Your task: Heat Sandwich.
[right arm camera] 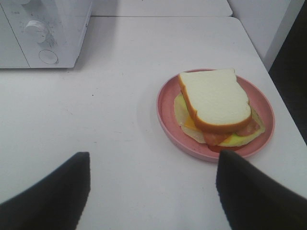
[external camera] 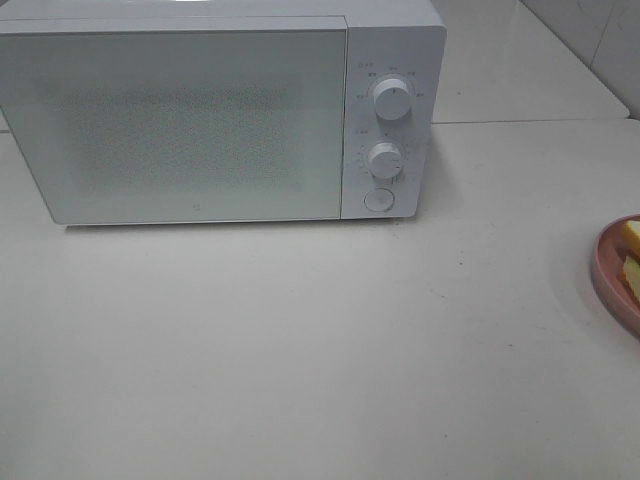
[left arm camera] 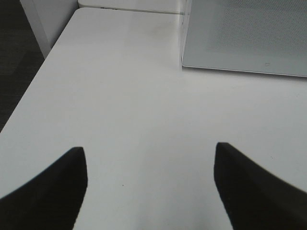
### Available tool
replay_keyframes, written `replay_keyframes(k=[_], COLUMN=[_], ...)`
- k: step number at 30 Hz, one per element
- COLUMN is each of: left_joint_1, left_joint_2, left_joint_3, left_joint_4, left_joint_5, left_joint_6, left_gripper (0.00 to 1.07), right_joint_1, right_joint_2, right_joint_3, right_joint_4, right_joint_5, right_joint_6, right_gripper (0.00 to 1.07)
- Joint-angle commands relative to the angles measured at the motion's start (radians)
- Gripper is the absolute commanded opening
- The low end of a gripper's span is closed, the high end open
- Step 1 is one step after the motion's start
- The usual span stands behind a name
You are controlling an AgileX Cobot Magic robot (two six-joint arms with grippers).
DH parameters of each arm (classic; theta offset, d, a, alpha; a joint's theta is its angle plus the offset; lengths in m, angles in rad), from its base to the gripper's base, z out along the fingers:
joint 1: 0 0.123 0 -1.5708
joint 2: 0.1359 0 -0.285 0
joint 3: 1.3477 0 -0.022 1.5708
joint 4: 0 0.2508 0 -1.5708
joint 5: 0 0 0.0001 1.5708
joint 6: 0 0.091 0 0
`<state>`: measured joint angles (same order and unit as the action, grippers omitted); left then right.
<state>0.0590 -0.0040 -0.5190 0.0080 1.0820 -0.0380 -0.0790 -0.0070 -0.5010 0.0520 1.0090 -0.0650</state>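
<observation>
The sandwich [right arm camera: 216, 100], white bread with tan crust over yellow and red filling, lies on a round pink plate [right arm camera: 165, 112]. In the exterior high view only the plate's edge [external camera: 603, 270] and a yellow bit of the sandwich [external camera: 631, 240] show at the far right. A white microwave [external camera: 200, 110] stands at the back with its door shut. My right gripper [right arm camera: 152, 191] is open, a short way back from the plate, nothing between its fingers. My left gripper [left arm camera: 150, 187] is open over bare table near the microwave's front left corner [left arm camera: 184, 62].
The microwave's panel carries two knobs [external camera: 392, 98] and a round button [external camera: 378, 200]. The white table [external camera: 300, 340] runs in front of it. Its left edge [left arm camera: 29, 91] drops to dark floor; its right edge [right arm camera: 283, 110] lies just past the plate.
</observation>
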Motion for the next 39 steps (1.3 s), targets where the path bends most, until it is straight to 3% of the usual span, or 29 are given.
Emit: replay_keyframes(k=[1, 39], left_joint_1=[-0.005, -0.005], left_joint_2=[-0.024, -0.024], left_joint_3=[0.002, 0.003], left_joint_4=[0.003, 0.003], left_joint_5=[-0.012, -0.012], left_joint_6=[-0.007, -0.007], left_gripper=[0.71, 0.71], right_joint_1=[0.002, 0.002], right_joint_2=[-0.024, -0.024], right_joint_3=[0.001, 0.001], right_joint_4=[0.002, 0.002], right_joint_5=[-0.011, -0.011], right_joint_6=[0.003, 0.003], right_gripper=[0.71, 0.71])
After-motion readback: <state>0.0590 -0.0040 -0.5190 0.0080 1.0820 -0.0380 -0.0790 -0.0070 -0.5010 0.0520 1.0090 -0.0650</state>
